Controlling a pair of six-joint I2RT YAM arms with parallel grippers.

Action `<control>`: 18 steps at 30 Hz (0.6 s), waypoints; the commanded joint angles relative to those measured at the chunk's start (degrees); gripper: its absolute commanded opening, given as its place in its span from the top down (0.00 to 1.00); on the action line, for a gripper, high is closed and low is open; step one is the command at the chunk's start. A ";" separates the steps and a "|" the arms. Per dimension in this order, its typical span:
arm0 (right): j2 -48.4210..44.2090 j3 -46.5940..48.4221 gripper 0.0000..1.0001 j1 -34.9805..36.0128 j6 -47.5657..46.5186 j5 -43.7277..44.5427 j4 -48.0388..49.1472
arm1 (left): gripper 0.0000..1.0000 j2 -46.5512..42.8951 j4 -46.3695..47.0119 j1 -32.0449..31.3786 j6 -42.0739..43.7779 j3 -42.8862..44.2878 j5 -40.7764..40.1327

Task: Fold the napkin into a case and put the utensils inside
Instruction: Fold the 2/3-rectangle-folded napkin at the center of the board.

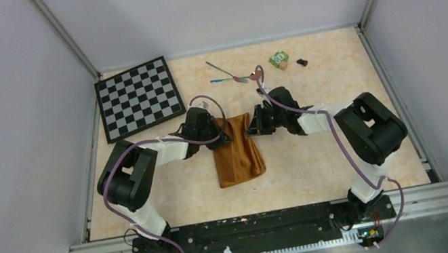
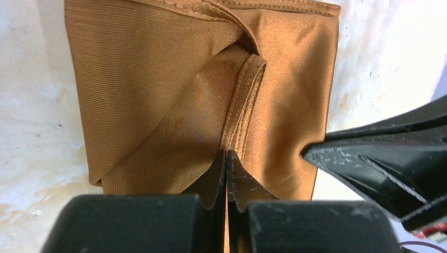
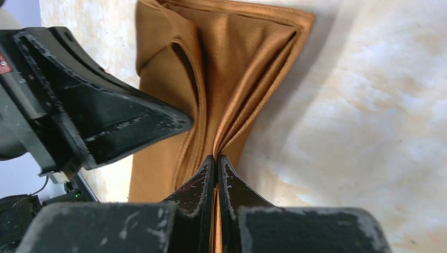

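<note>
Observed: left gripper (image 2: 226,161) clamped fully shut on a hemmed fold of the shiny orange-brown satin napkin (image 2: 158,105), which is folded narrow and extends ahead of its fingertips. Just beside it, right gripper (image 3: 216,163) closed tight on the napkin's edge layers. Thin rainbow-handled metal utensils (image 1: 232,74) lie farther back than both grippers, well apart.

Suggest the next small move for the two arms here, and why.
Probably bring the right gripper's edge left over the napkin, while the left gripper stays low and soon lets go. The left gripper is shut on a fold in the middle and the right gripper on the right side edge of the napkin, which lies folded narrow on the table; the utensils lie untouched beyond it, so folding seems unfinished.
</note>
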 commanded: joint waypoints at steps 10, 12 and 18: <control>2.03 8.16 1.00 7.99 7.97 3.22 0.64 | 1.00 3.98 7.24 0.23 -1.49 -3.86 0.58; 3.03 7.37 1.00 8.22 10.84 3.44 3.90 | 1.00 3.56 7.16 0.18 -0.91 -3.73 1.24; 2.14 5.76 1.00 8.30 13.53 7.14 5.60 | 0.93 -3.71 3.15 0.60 1.43 -3.78 2.74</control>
